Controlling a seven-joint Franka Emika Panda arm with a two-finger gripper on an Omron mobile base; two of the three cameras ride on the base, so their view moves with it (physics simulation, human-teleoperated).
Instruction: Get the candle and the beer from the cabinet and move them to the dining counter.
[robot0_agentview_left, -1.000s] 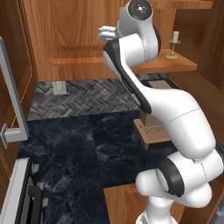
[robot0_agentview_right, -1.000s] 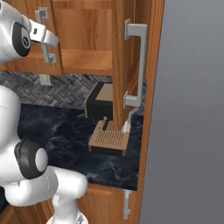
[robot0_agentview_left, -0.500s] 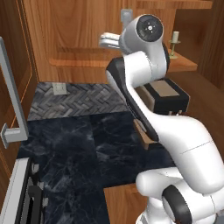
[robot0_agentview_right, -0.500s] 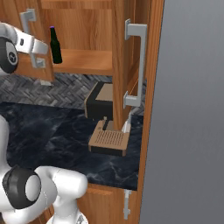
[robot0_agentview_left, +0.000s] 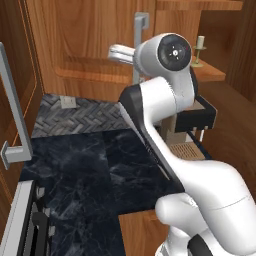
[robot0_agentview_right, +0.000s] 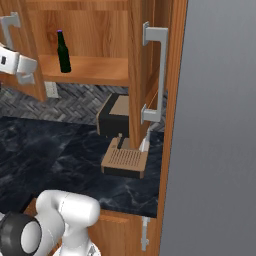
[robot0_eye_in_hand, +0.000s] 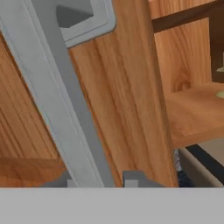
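The cabinet (robot0_agentview_left: 95, 45) of warm brown wood stands with both doors swung out. My gripper (robot0_eye_in_hand: 98, 179) is shut on the left door's silver bar handle (robot0_eye_in_hand: 57, 96), which runs between the fingertips; the same gripper (robot0_agentview_left: 133, 55) shows against the handle (robot0_agentview_left: 139, 30) from the left base. The beer (robot0_agentview_right: 62, 51), a slim dark green bottle with a purple cap, stands upright on the inner shelf (robot0_agentview_right: 95, 70), right of my gripper (robot0_agentview_right: 24, 76). The candle (robot0_agentview_left: 200, 46), cream on a brass holder, sits at the shelf's right end. The dining counter is out of view.
Under the cabinet lies a dark marble worktop (robot0_agentview_left: 90, 160) with a black boxy appliance (robot0_agentview_right: 114, 117) and its wooden tray (robot0_agentview_right: 125, 160). The right door (robot0_agentview_right: 150, 60) juts out with its handle (robot0_agentview_right: 156, 75). A grey wall (robot0_agentview_right: 220, 125) bounds the right; an oven front (robot0_agentview_left: 20, 220) is low left.
The left door has swung further open with my gripper on its handle, uncovering the beer in the right base view. My arm's upper joint has swung right and lower.
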